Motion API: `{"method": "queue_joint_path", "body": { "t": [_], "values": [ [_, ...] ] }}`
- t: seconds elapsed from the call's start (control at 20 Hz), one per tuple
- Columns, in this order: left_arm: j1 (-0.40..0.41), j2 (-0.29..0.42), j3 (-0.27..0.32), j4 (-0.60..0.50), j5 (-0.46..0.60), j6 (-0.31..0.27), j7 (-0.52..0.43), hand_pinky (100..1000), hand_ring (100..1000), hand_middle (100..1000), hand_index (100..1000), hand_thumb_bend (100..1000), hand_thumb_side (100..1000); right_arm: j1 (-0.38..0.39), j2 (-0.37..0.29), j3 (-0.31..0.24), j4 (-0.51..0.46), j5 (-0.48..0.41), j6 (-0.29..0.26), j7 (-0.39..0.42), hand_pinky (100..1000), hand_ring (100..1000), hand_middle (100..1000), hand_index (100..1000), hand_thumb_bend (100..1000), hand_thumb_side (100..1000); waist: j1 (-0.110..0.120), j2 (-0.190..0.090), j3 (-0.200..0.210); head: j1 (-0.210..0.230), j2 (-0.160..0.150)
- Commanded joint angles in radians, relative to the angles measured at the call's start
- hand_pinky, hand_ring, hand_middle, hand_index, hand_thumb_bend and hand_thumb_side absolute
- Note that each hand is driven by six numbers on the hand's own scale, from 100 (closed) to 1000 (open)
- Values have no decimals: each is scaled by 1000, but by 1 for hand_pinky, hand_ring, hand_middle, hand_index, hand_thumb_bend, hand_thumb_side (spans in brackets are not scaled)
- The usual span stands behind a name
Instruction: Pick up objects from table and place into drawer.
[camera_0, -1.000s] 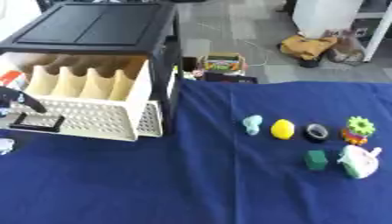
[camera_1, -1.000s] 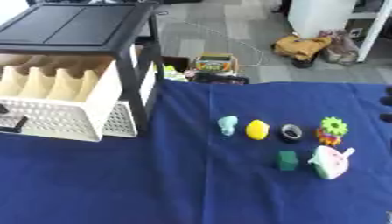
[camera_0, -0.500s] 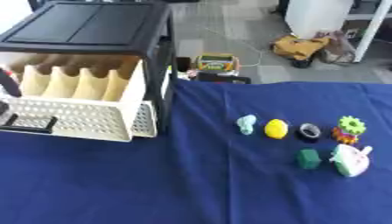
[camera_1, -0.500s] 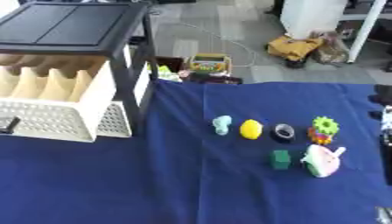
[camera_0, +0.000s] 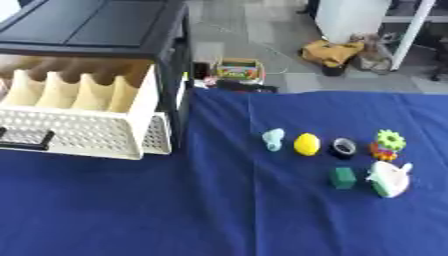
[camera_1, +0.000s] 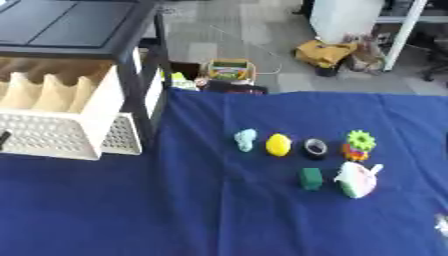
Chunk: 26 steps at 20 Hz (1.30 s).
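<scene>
My two eyes look down from above; both share the drawer and blue table.

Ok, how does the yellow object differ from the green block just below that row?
The yellow object is rounded, like a lemon or an egg; the green block is boxy with flat faces. The yellow one is bright and sits in the back row between a pale blue piece and a dark ring; the dark green block sits nearer, beside a white and green toy. Both lie untouched on the blue cloth.
</scene>
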Motion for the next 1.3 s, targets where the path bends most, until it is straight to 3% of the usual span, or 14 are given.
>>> {"method": "queue_joint_path", "body": {
  "t": [0.05, 0.35, 0.45, 0.7, 1.15, 1.3],
  "values": [
    [6, -2, 7, -14, 39, -22, 145, 100, 100, 100, 810, 100, 797, -15, -93, -2, -15, 47, 35, -6, 627, 731, 595, 745, 100, 990, -2, -27, -4, -9, 8],
    [49, -35, -12, -14, 13, -83, 316, 100, 100, 100, 821, 100, 778, -23, -222, 31, -15, 113, 133, 82, 629, 729, 607, 755, 100, 999, -9, -37, -16, -14, 22],
    [60, -42, -18, -14, -7, -98, 336, 100, 100, 121, 826, 100, 767, -21, -257, 42, -15, 134, 155, 117, 637, 733, 621, 769, 100, 1000, -10, -39, -20, -14, 24],
    [99, -78, -32, -14, -57, -130, 358, 109, 100, 210, 838, 100, 769, -17, -397, 87, -15, 191, 223, 293, 663, 753, 665, 800, 148, 1000, -12, -51, -32, -23, 33],
    [133, -141, -44, -14, -120, -154, 400, 365, 103, 421, 862, 100, 785, -2, -530, 162, -15, 243, 268, 627, 739, 809, 754, 846, 187, 1000, -11, -66, -44, -31, 48],
    [148, -158, -48, -14, -130, -149, 400, 416, 179, 473, 869, 100, 798, 0, -555, 183, -15, 239, 276, 705, 747, 818, 761, 855, 209, 990, -13, -69, -46, -34, 45]
  ]
}}
